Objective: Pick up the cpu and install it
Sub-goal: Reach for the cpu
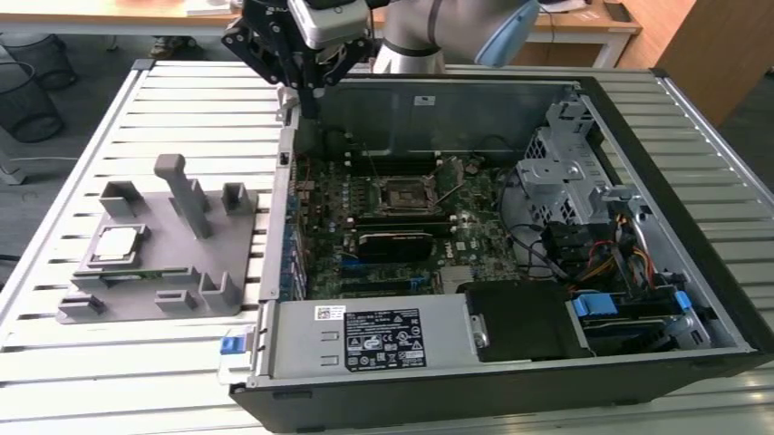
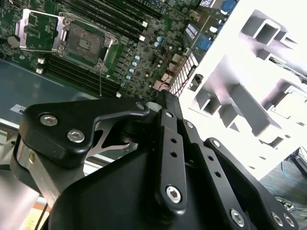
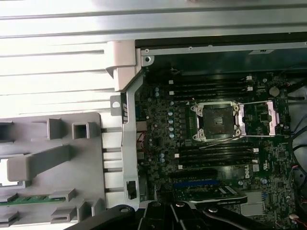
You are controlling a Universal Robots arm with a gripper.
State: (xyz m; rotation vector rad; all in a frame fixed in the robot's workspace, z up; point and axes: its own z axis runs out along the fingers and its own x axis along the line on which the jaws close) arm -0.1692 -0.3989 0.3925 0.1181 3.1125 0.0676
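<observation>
The cpu (image 1: pixel 118 245), a small pale silvery square, lies flat on the grey plastic holder (image 1: pixel 158 272) on the slatted table, on the exterior view's left of the computer case. My gripper (image 1: pixel 317 89) hangs high over the case's back left corner, far from the cpu, and looks shut with nothing in it. Its black links (image 2: pixel 170 143) show close up in both wrist views. On the green motherboard (image 1: pixel 484 208) the black cpu socket (image 1: pixel 405 192) stands with its metal lid (image 3: pixel 266 117) flipped open, and the socket (image 3: pixel 216 120) bed is bare.
The open black case (image 1: pixel 677 227) has raised walls around the motherboard. A power supply (image 1: pixel 375 340) sits at its front and a drive cage with cables (image 1: pixel 581 208) on the exterior view's right. The holder's upright posts (image 1: pixel 181 195) rise beside the cpu.
</observation>
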